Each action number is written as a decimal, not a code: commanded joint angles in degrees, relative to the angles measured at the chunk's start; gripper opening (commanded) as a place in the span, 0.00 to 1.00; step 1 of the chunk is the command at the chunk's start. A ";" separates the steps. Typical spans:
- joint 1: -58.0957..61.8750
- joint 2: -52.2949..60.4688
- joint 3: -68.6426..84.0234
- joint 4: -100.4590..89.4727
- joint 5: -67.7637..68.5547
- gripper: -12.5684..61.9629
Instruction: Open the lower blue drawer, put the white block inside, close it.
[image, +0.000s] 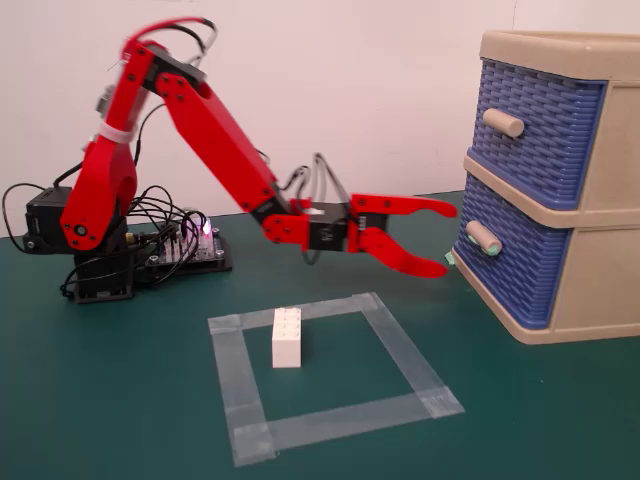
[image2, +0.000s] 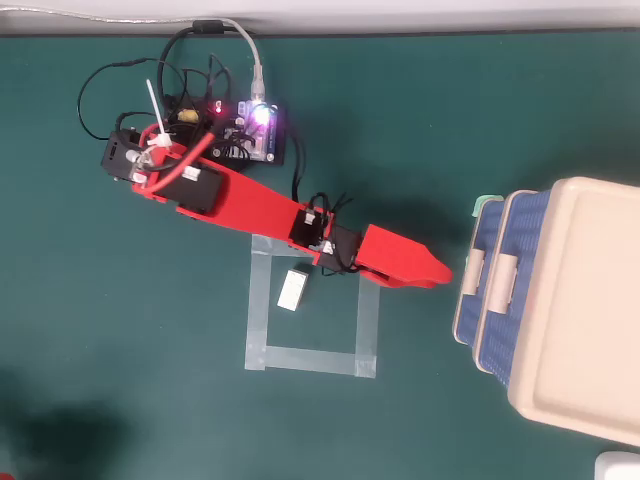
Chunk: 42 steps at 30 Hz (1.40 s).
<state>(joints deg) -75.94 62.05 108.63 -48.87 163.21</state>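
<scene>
One half-open claw (image: 446, 240) reaches for the lower blue drawer's knob (image: 483, 238) just ahead; next it must close on it and pull.

1. Lower blue drawer (image: 520, 262): basket-weave front, beige knob with pale green ends; closed, directly ahead of the gripper (image: 448, 238) tips, near but apart.
2. White block (image: 287, 337): studded oblong, lying flat, below and behind the parted jaws.
</scene>
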 joint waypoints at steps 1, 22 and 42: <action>-0.79 -1.05 -4.13 -5.01 4.39 0.58; -6.94 -7.03 -24.96 18.46 4.22 0.20; -4.75 29.62 18.46 31.64 12.66 0.06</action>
<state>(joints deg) -79.80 85.61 126.21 -16.79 172.09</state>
